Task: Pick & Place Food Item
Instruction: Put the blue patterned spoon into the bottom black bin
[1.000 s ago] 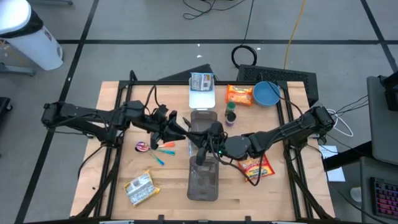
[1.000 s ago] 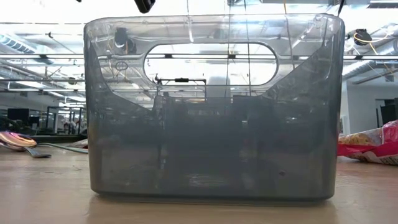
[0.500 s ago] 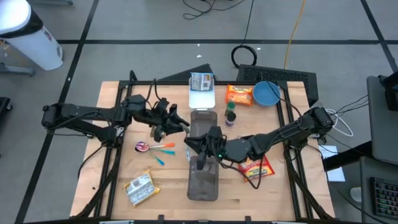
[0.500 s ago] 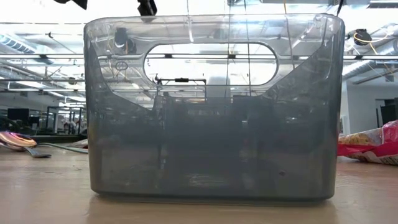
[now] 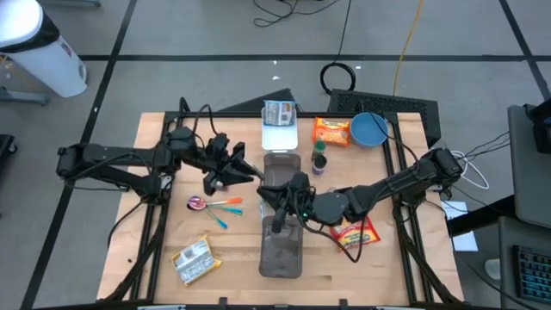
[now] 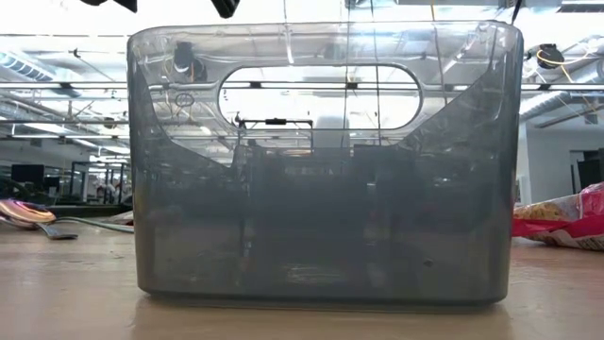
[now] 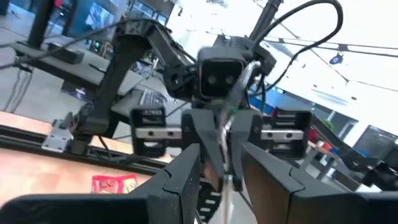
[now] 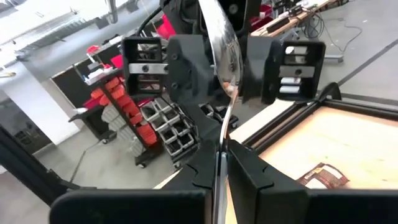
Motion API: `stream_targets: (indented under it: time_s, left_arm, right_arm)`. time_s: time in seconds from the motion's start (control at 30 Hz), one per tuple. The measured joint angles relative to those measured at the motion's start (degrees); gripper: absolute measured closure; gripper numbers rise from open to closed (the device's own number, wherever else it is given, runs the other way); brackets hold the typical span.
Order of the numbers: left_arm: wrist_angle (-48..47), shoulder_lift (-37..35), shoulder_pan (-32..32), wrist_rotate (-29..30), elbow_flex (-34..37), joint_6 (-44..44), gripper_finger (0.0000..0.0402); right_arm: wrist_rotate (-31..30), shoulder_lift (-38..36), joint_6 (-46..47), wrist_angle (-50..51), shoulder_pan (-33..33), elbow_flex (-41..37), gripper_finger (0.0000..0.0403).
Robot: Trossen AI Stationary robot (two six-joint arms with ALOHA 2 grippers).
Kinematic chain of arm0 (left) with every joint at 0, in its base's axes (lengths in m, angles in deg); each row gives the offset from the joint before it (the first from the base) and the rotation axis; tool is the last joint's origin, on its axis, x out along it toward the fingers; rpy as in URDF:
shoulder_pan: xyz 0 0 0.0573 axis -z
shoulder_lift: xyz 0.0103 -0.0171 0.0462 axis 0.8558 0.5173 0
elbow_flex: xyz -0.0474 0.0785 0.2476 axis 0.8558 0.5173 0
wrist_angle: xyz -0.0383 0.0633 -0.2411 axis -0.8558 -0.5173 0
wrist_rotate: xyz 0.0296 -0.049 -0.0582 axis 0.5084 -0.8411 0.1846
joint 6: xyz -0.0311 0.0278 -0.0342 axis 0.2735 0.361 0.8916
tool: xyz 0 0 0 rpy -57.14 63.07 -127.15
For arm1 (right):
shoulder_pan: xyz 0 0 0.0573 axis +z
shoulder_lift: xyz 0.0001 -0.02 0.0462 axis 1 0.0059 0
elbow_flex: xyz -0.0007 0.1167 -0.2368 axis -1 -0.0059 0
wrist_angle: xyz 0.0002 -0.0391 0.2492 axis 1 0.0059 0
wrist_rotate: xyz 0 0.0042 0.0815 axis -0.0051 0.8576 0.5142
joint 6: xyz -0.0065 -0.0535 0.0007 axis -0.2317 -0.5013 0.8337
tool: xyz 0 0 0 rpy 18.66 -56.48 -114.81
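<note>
Metal spoon [image 8: 222, 59] pinched upright in the closed right end effector [image 5: 277, 195] — left end effector [image 5: 231, 170] half-open, empty.

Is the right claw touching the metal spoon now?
Touching. The right wrist view shows the spoon with its handle pinched between the closed fingers of the right claw.

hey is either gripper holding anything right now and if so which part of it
The right gripper is shut on the thin handle of a shiny metal spoon, bowl end pointing away. The left gripper faces it; it is part open and does not grip the spoon.
</note>
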Motion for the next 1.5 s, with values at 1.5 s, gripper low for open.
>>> stream_targets:
  time_s: [1.5]
  left_arm:
    - [0.78,-0.54,-0.01,1.97,-0.09,-0.13,0.0394]
  right_arm:
    - [9.53,0.37,4.70,0.47,-2.54,-0.05,0.0359]
